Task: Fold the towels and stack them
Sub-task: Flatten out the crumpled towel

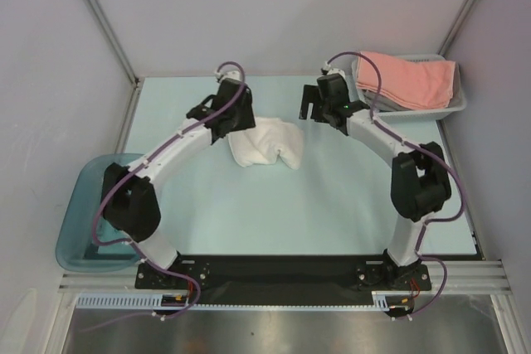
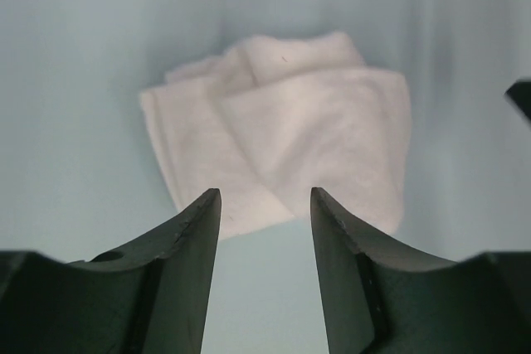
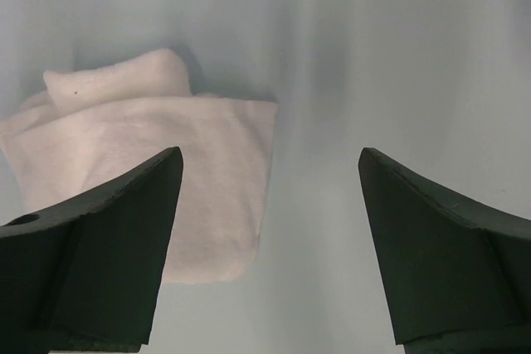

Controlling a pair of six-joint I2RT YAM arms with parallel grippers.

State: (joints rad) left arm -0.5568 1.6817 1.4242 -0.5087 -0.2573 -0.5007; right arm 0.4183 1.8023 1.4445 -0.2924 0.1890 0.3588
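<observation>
White towel [image 1: 265, 145] is sitting mid-table [image 1: 332, 213], lumpy, with 1 end bunched up, so it's not a tidy rectangle yet. My left gripper [image 2: 265, 193] hangs right at its left edge, jaws apart, nothing between them. My right gripper [image 3: 270, 155] is spread wide too, empty, off to the towel's right. The salmon-pink towel [image 1: 411, 79] lies on a grey towel [image 1: 387, 102] in the white basket [image 1: 455, 107], far right. I'd say I haven't started folding the white one yet. Next move, I reckon: each jaw pinches 1 edge, then they spread the towel out evenly so it lands flat.
</observation>
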